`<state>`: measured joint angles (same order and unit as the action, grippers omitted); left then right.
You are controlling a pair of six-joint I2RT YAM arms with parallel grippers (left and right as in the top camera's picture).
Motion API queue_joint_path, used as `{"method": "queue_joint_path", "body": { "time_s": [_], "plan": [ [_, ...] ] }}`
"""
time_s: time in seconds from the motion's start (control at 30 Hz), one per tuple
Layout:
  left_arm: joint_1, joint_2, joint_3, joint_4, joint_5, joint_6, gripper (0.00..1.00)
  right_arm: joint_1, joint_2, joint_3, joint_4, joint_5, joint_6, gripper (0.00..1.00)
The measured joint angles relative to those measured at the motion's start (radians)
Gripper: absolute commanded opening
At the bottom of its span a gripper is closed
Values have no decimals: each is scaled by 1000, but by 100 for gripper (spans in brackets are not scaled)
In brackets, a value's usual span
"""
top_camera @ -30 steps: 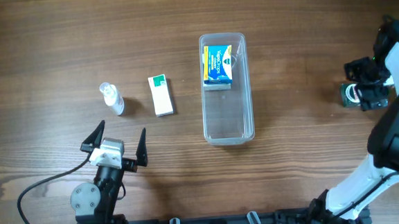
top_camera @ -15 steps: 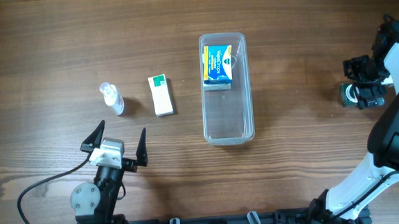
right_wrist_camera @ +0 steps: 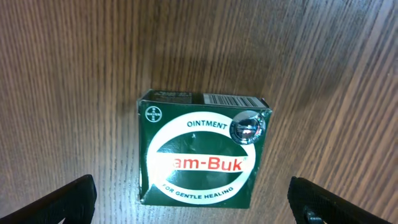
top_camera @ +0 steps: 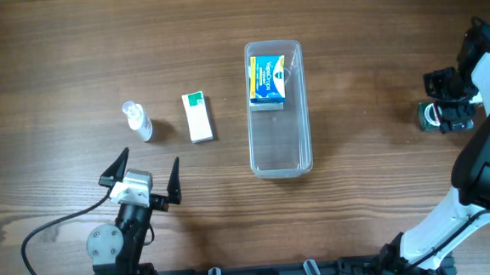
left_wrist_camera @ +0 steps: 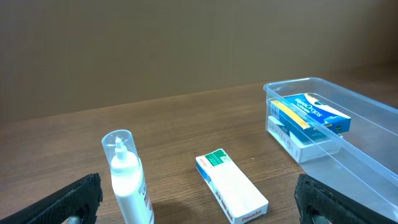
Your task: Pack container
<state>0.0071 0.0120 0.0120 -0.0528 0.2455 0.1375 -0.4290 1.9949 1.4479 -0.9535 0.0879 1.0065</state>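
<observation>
Overhead and wrist views of a wooden counter. The container, a long clear tub, is lying near the middle of the counter with its long axis running away from the robot. A blue and yellow box is resting inside it at the far end, while the near part of the tub is showing only its clear floor.

To the left of the container, apart from it, a white box with a green end is lying flat. Further left, a small clear spray bottle is standing on the counter in the overhead view; the left wrist view is showing it with its cap uppermost.

The left tool is sitting near the front edge, nearer the robot than the bottle and the white box, with its fingers spread wide and gripping nothing.

At the far right, well apart from the container, the right tool is pointing down over a green ointment box. Its fingers are spread wide, showing at both lower corners of the wrist view, clear of the box.
</observation>
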Motion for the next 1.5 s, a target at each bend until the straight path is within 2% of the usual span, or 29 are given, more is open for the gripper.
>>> {"method": "queue_joint_path", "body": {
  "time_s": [1.37, 1.43, 1.5],
  "plan": [
    [0, 0, 0, 0, 0, 0, 100, 0, 93, 0, 55, 44, -30, 100],
    [0, 0, 0, 0, 0, 0, 100, -2, 93, 0, 59, 43, -42, 100],
    [0, 0, 0, 0, 0, 0, 100, -4, 94, 0, 63, 35, -44, 95]
  ]
}}
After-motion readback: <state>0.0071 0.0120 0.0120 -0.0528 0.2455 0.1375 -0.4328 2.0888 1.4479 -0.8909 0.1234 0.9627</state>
